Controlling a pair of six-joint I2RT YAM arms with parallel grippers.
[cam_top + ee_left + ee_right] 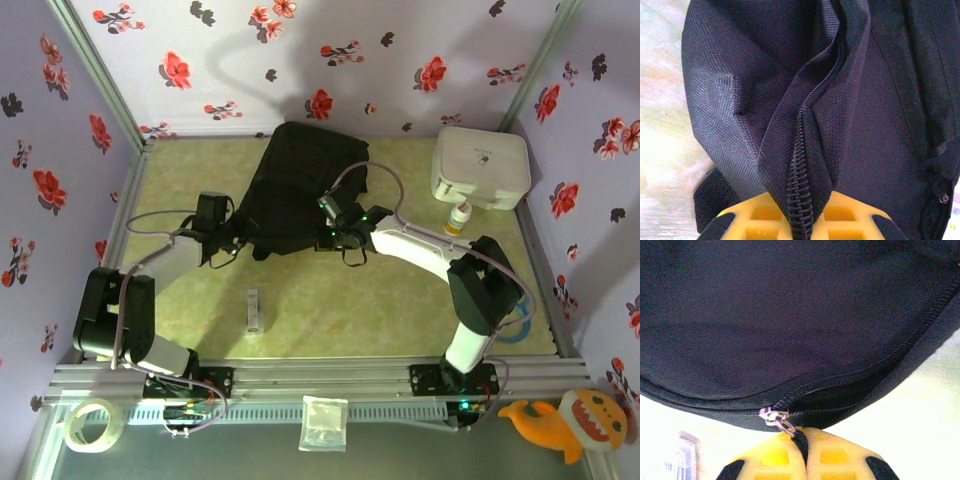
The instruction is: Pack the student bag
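Note:
The student bag (300,185), a black fabric backpack, lies on the green table at the back centre. My left gripper (228,237) is at its left edge. In the left wrist view the yellow fingers (765,217) are shut on a raised fold of the bag's fabric (810,125) with the zip's teeth (801,190) running between them. My right gripper (335,225) is at the bag's near right edge. Its fingers (775,457) pinch the black pull tab (801,440) hanging from the silver zip slider (774,416). To the right of the slider the zip gapes open.
A white rounded hard case (480,167) stands at the back right, with a small bottle (458,218) in front of it. A clear little box (254,310) lies on the table near the front. Beyond the rail sit a tape roll (90,425), a plastic packet (323,422) and an orange plush toy (570,420).

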